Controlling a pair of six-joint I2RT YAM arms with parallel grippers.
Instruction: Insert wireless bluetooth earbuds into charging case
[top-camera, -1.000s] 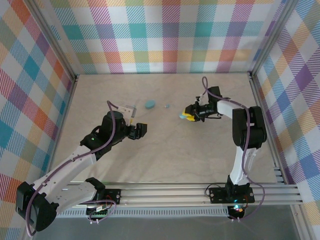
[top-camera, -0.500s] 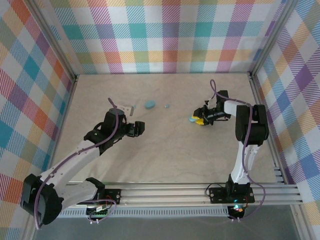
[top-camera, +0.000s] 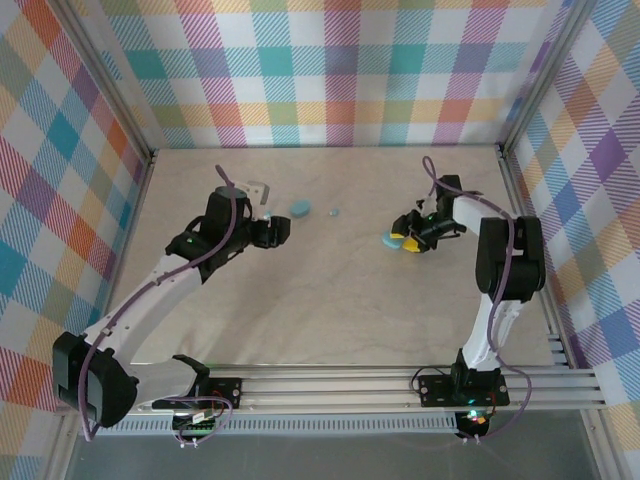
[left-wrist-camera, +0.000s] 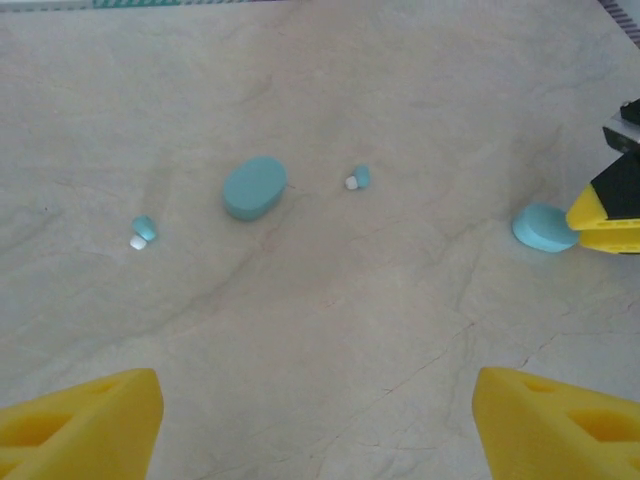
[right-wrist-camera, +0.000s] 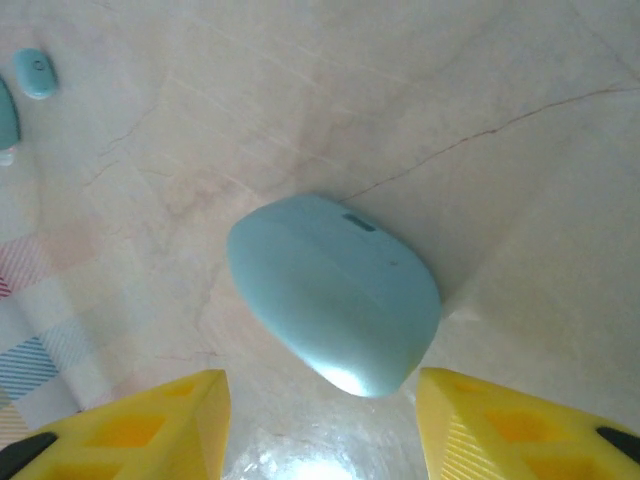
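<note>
**tinker_jo:** Can anyone read anything on the case (right-wrist-camera: 335, 295) under the right gripper (right-wrist-camera: 320, 430)?

**benchrat:** There's just a small dark oval mark near its far edge. Might be a logo or a port, it's too blurry to call. The case lies flat on the table (right-wrist-camera: 480, 90) between the yellow fingers (right-wrist-camera: 150, 420) with a gap on each side, so the jaws are apart and gripping nothing.

**tinker_jo:** Arm poses?

**benchrat:** The right arm (top-camera: 500, 260) rises from its base, then bends inward, with the gripper low over the table. The left arm (top-camera: 150, 300) is stretched out long and diagonal. The left gripper (top-camera: 280, 232) has its jaws spread wide and empty, and it points at the second case (top-camera: 299, 209) just ahead.

**tinker_jo:** Buds?

**benchrat:** They're loose on the table. One earbud (left-wrist-camera: 142, 232) is ahead-left of the left gripper, and a second earbud (left-wrist-camera: 358, 178) is ahead, near that second case's right side.
</note>
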